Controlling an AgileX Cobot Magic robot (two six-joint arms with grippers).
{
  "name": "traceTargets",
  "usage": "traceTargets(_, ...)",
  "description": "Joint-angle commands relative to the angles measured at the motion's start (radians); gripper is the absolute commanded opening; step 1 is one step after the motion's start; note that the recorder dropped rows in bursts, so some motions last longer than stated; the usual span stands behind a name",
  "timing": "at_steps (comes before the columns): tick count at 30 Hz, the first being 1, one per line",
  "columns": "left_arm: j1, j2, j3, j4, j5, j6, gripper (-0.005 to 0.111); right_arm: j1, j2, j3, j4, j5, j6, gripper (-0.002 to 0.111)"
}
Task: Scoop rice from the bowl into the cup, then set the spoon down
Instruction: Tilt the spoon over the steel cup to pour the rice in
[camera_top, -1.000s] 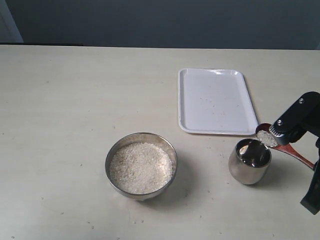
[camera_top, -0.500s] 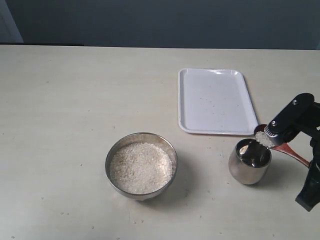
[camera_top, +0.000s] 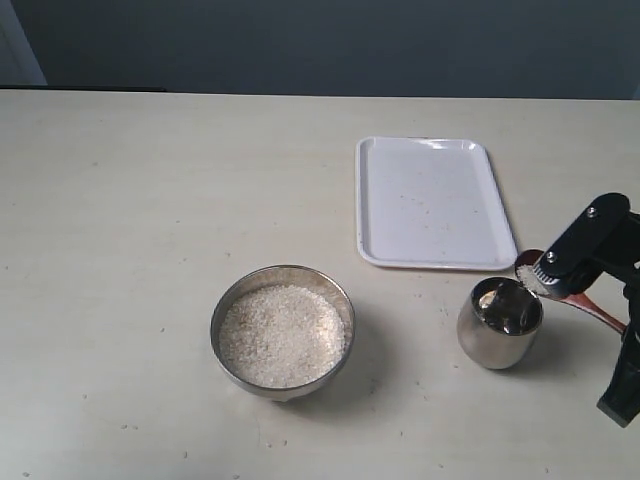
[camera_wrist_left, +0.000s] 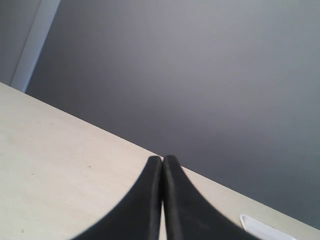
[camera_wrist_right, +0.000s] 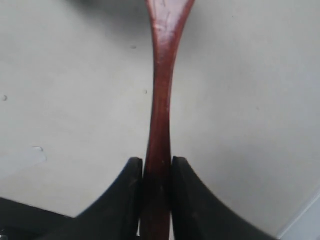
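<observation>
The steel bowl (camera_top: 224, 309) sits front centre, filled with white rice (camera_top: 282, 336). To its right stands the small polished cup (camera_top: 498, 324). My right gripper (camera_top: 557, 279) is shut on the handle of the reddish-brown wooden spoon (camera_top: 599, 314), whose head is tilted over the cup's far right rim. In the right wrist view the spoon handle (camera_wrist_right: 162, 100) runs out from between the gripper's (camera_wrist_right: 157, 163) black fingers. The cup is out of that view. Over the bare table, my left gripper (camera_wrist_left: 162, 160) is shut and holds nothing; it does not show in the exterior view.
A white rectangular tray (camera_top: 432, 202) with a few stray grains lies behind the cup. Scattered grains dot the table around the bowl. The table's far edge meets a dark wall.
The spoon head has tipped over the cup's rim, and the heap of rice seen on it a second ago still shows in part. The right gripper turned and shifted slightly.
</observation>
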Motion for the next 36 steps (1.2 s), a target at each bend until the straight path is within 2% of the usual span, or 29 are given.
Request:
traceTargets(1,-0.006,-0.003,-0.003,0.003,-0.008,0.001,0.0,0.03,0.0,0.005,-0.028,-0.013,0.005,-0.001)
traceTargets(12,-0.006,-0.003,-0.003,0.003,-0.008,0.001,0.0,0.03,0.0,0.042,-0.064,-0.072,0.056,-0.001)
traceTargets(21,-0.006,-0.003,-0.003,0.003,-0.008,0.001,0.0,0.098,0.0,0.042,-0.133,-0.066,0.11,-0.001)
traceTargets(36,-0.006,-0.003,-0.003,0.003,-0.008,0.001,0.0,0.098,0.0,0.07,-0.138,-0.068,0.136,-0.001)
